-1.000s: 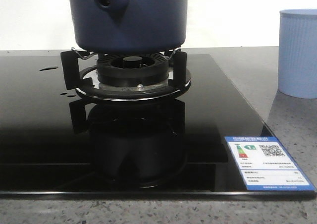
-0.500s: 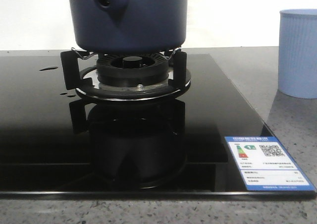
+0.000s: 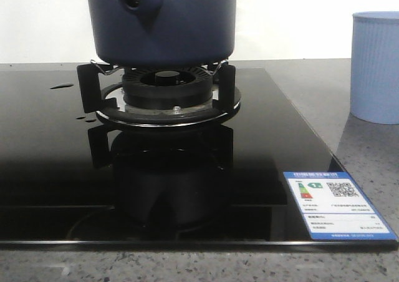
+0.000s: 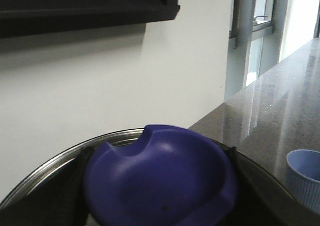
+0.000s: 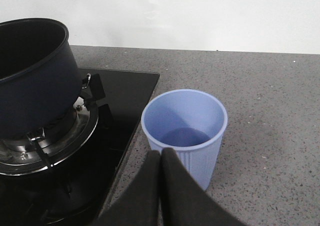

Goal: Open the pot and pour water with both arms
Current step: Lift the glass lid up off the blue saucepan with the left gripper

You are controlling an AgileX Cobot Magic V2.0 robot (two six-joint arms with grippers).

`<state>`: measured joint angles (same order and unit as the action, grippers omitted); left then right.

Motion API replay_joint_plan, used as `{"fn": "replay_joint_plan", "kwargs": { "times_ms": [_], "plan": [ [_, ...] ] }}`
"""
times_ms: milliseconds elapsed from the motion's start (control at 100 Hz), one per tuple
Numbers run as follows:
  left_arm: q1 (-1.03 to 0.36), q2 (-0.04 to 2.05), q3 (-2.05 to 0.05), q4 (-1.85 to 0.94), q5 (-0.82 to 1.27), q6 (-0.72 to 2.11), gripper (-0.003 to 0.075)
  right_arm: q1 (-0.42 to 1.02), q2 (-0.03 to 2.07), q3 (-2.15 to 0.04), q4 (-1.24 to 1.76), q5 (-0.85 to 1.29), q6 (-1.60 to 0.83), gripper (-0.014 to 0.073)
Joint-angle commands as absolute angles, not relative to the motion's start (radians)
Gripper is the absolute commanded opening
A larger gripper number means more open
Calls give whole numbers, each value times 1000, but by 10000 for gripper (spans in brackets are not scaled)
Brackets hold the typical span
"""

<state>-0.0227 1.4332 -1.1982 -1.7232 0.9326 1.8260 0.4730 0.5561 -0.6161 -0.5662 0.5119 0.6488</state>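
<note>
Nearest, the right gripper [image 5: 160,158] hangs with fingers pressed together, empty, just before the cup [image 5: 184,131] off the hob's [image 3: 268,138] right edge. Beyond, the pot [image 3: 163,21] sits lidless on the burner [image 3: 167,98]. The left gripper's fingers clasp the lid's blue knob [image 4: 160,181], lid lifted. Opening looks finished; next, the right gripper must seize the cup and pour.

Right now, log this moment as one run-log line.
pot: on burner, lid off | left claw: holding blue lid | right claw: shut, empty, by cup
</note>
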Motion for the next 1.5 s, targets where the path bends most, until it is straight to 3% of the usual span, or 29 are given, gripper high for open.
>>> {"fn": "replay_joint_plan", "kwargs": {
  "times_ms": [0, 350, 670, 960, 1140, 1230, 1380, 1430, 1490],
  "plan": [
    [20, 1355, -1216, -1758, 976, 1765, 329, 473, 562, -653, -601, 447, 642, -55],
    [206, 1208, -998, -1764, 927, 1715, 329, 473, 562, -653, -601, 447, 642, -55],
    [221, 1157, -816, -1846, 929, 1792, 328, 473, 562, -658, -610, 450, 642, -55],
    [221, 1156, -806, -1842, 955, 1803, 328, 473, 608, -904, -669, 856, 662, -55],
    [221, 1156, -806, -1846, 962, 1803, 328, 473, 637, -980, -612, 851, 680, -46],
    [221, 1156, -806, -1853, 964, 1803, 328, 473, 656, -973, -609, 837, 680, 44],
    [209, 1156, -806, -1863, 964, 1803, 328, 473, 660, -946, -656, 778, 678, 348],
    [206, 1156, -806, -1863, 964, 1803, 328, 473, 656, -929, -679, 757, 665, 400],
    [199, 1156, -806, -1863, 964, 1803, 328, 473, 654, -898, -689, 730, 637, 403]
  ]
}}
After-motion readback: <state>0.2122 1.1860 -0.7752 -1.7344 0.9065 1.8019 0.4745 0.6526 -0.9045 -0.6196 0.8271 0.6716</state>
